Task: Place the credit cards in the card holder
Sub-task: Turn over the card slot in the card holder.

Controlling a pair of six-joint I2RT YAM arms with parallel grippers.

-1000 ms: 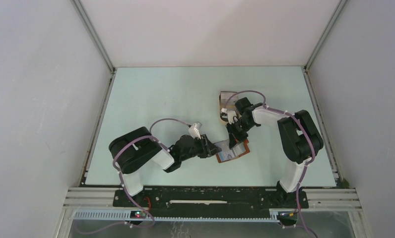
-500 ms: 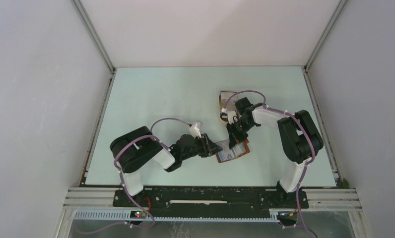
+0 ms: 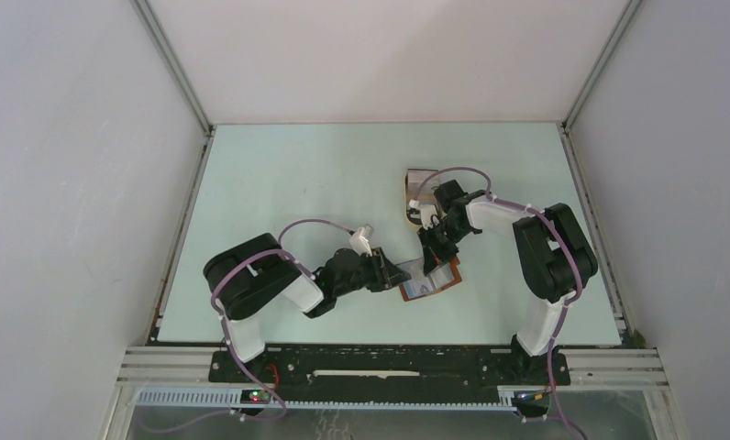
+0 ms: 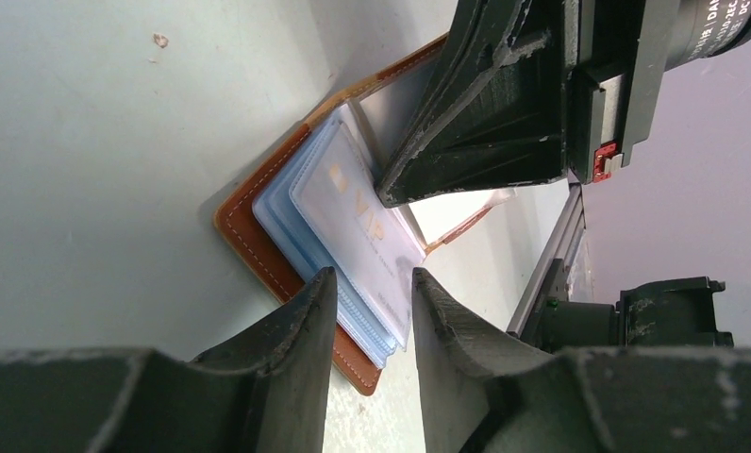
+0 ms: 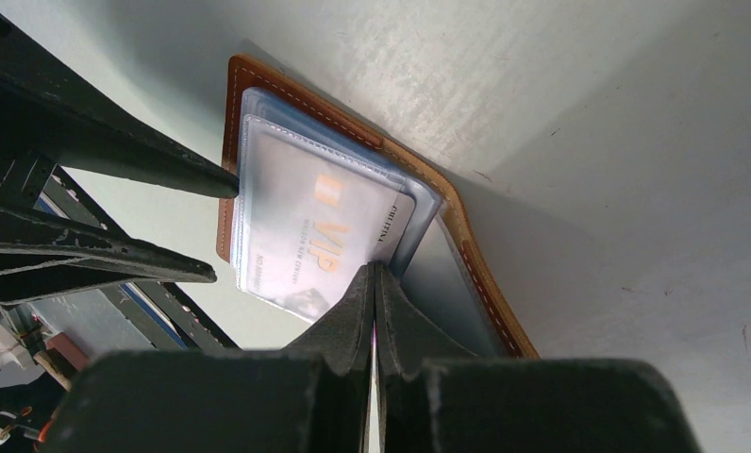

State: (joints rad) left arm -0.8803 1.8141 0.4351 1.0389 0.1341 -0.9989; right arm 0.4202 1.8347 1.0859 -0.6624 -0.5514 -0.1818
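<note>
The card holder (image 3: 430, 286) lies opened flat on the pale green tabletop (image 3: 297, 183), right of centre in the lower half of the top view, between the tips of the two arms. It is a reddish-brown, leather-like folder with rounded corners and a line of pale stitching along its rim. Inside it sits a stack of clear, pale blue sleeves (image 4: 279, 215), fanned slightly so that their edges step one behind another. The topmost sleeve holds a credit card (image 5: 315, 231). The card is whitish grey, with a small orange square and orange "VIP" lettering over fine print too small to read.

The left gripper (image 3: 400, 272) reaches in from the left of the holder. Its jaws stand partly apart with nothing between them, and their tips are at the holder's left edge, just beside the sleeves. The right gripper (image 5: 372, 272) comes in from the upper side. Its jaws are pressed tight together, and their joined tip rests on the edge of the top sleeve, near the end of the card. A hair-thin pale line shows in the slit between them, but I cannot tell whether a sleeve is pinched there.

Above the holder in the top view, a tan tray (image 3: 416, 179) sits partly hidden behind the right wrist.
</note>
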